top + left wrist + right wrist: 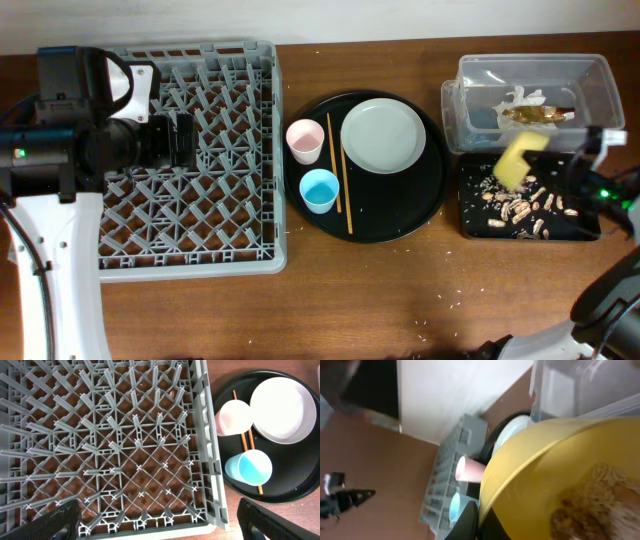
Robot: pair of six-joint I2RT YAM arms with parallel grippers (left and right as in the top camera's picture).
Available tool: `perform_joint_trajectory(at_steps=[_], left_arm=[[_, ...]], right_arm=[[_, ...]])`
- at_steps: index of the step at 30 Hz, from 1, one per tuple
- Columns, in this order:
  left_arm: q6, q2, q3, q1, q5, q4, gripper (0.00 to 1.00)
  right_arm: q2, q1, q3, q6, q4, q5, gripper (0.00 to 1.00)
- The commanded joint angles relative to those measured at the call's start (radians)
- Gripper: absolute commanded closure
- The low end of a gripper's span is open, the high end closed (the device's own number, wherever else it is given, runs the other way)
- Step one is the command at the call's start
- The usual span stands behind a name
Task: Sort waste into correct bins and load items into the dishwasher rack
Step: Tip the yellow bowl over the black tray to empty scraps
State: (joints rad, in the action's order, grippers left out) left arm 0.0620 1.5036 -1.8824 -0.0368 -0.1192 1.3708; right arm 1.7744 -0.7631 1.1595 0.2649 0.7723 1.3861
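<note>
My right gripper (481,522) is shut on the rim of the yellow bowl (520,158) and holds it tilted over the shallow black tray (470,228), where beige food scraps (522,208) lie. Scraps still sit in the bowl (590,505). The clear tub (470,70) holds white tissue and a brown-gold wrapper (540,114). The grey plate (383,136), pink cup (304,140), blue cup (320,190) and chopsticks (341,180) rest on the round black tray. My left gripper (160,522) is open and empty above the grey rack (200,160).
The round black tray (420,210) sits between the rack and the bins. Crumbs dot the brown table (400,300) in front. A white wall runs along the back edge.
</note>
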Motion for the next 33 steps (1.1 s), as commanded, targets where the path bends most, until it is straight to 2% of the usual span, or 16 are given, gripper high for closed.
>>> perform_joint_trajectory(at_steps=[1, 4, 14, 23, 29, 33], left_arm=[[0.007, 0.002, -0.012, 0.003, 0.005, 0.000, 0.01], [0.007, 0.002, -0.012, 0.003, 0.004, 0.000, 0.01], [0.007, 0.002, -0.012, 0.003, 0.005, 0.000, 0.01], [0.007, 0.002, -0.012, 0.003, 0.005, 0.000, 0.01], [0.007, 0.002, -0.012, 0.003, 0.005, 0.000, 0.01], [0.007, 0.002, -0.012, 0.003, 0.004, 0.000, 0.01]], right_arm=[[0.005, -0.046, -0.004, -0.011, -0.003, 0.074, 0.96], [0.005, -0.051, -0.004, -0.037, 0.000, 0.166, 0.96], [0.007, -0.055, -0.004, -0.171, -0.034, 0.166, 0.96], [0.006, -0.161, -0.004, -0.357, -0.023, 0.166, 0.96], [0.008, -0.175, -0.004, -0.388, -0.073, 0.160, 0.96], [0.005, -0.111, -0.004, -0.373, -0.051, 0.166, 0.96]])
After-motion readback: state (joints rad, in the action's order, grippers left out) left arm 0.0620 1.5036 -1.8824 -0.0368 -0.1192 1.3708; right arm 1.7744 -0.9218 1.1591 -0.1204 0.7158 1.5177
